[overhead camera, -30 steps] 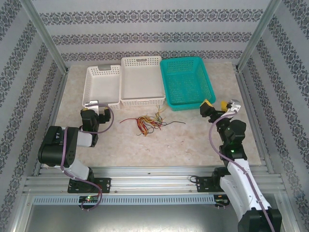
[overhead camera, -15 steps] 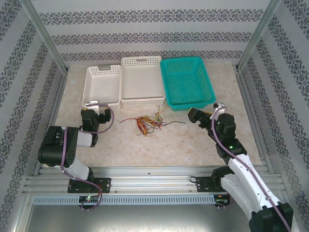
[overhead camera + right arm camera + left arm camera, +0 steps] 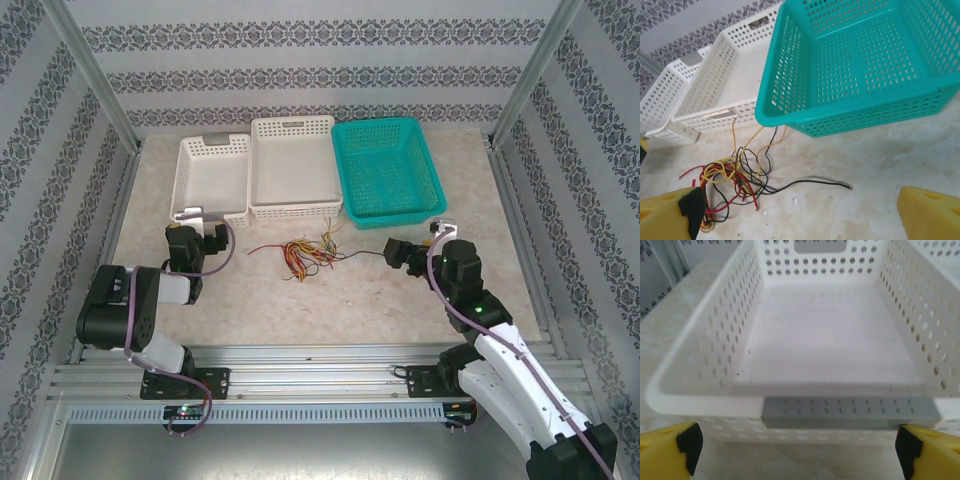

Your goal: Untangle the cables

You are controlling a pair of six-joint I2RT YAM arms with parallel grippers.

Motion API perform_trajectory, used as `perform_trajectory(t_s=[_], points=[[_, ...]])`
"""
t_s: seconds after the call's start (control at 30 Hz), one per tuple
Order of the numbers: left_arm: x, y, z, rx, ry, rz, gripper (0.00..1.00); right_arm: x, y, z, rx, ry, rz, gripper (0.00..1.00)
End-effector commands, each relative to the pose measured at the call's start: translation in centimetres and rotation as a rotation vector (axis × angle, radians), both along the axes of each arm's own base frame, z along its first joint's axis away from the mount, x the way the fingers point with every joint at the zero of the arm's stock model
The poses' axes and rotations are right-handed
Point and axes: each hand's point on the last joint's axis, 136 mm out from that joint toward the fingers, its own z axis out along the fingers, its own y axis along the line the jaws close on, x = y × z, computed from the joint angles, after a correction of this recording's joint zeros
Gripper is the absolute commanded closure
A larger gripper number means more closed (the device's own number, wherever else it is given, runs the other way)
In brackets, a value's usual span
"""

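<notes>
Plainly, left hand (image 3: 797,444) and right hand (image 3: 798,209) gape wide over marbled table (image 3: 330,300) between patterned walls (image 3: 320,80).

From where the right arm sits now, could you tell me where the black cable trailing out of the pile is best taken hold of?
Grip the black cable on its straight free stretch near the tip, where it lies alone on the table, clear of the tangle. Come down from above on the right side with the open right hand, closing across the wire, since it lies flat.
</notes>
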Motion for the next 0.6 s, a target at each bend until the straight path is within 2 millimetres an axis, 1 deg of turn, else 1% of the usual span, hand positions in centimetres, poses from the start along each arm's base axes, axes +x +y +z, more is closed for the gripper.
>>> perform_trajectory(t_s=[0.0, 0.1, 0.17, 0.3, 0.37, 0.47, 0.5, 0.53, 0.57], points=[[-0.3, 0.7, 2.3, -0.004, -0.034, 0.043, 0.0, 0.1, 0.7, 0.4, -0.022, -0.011, 0.039, 0.02], [-0.8, 0.7, 3.8, -0.006, -0.054, 0.044, 0.0, 0.4, 1.2, 0.1, -0.042, 0.009, 0.054, 0.02], [-0.9, 0.0, 4.7, -0.015, -0.064, 0.006, 0.0, 0.5, 1.5, 0.0, -0.057, 0.017, 0.06, 0.02], [-1.3, -0.4, 7.0, -0.145, -0.059, 0.024, 0.0, 0.7, 1.5, -0.5, -0.064, 0.033, 0.044, 0.02], [-1.6, -0.8, 8.1, -0.177, -0.064, 0.011, 0.0, 0.8, 1.7, -0.5, -0.061, 0.036, 0.047, 0.02], [-2.7, -0.4, 9.5, -0.244, -0.08, 0.051, 0.0, 0.9, 2.0, -0.6, -0.068, 0.045, 0.055, 0.02], [-3.3, -0.3, 9.8, -0.303, -0.052, 0.074, 0.0, 0.9, 2.0, -0.7, -0.075, 0.047, 0.052, 0.02], [-3.5, -0.5, 10.4, -0.341, -0.012, 0.066, 0.0, 0.9, 2.0, -0.7, -0.086, 0.047, 0.047, 0.02], [-3.5, -1.1, 10.5, -0.372, 0.053, 0.048, 0.0, 0.9, 1.7, -0.9, -0.103, 0.049, 0.03, 0.02]])
